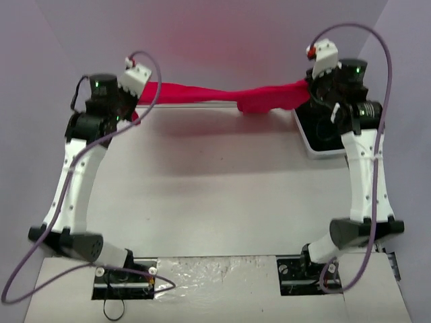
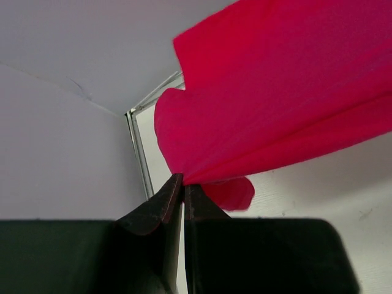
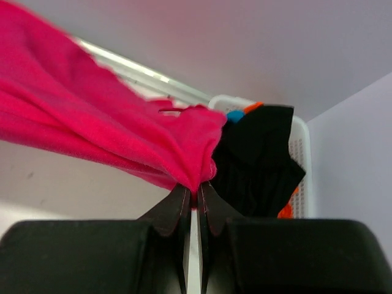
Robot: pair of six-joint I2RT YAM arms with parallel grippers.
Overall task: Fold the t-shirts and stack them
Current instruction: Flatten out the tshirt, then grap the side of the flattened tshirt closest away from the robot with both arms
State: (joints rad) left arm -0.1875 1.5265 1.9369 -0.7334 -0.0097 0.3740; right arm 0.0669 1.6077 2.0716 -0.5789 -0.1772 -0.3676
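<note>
While hanging stretched above table (image 1: 215,195), crimson t-shirt (image 1: 202,93) bunched ropelike; left fingers (image 2: 156,209), right fingers (image 3: 171,212) clamped on its ends.

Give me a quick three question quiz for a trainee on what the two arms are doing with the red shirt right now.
1. What is shut on the red t-shirt? A) the left jaws only B) the right jaws only C) both, one at each end.
2. Fill in: in the right wrist view, the biggest garment showing in the white basket is coloured ____.
3. True or false: the red t-shirt lies folded in the basket.

Key: 1 C; 2 black; 3 false, it hangs stretched between the two arms.
</note>
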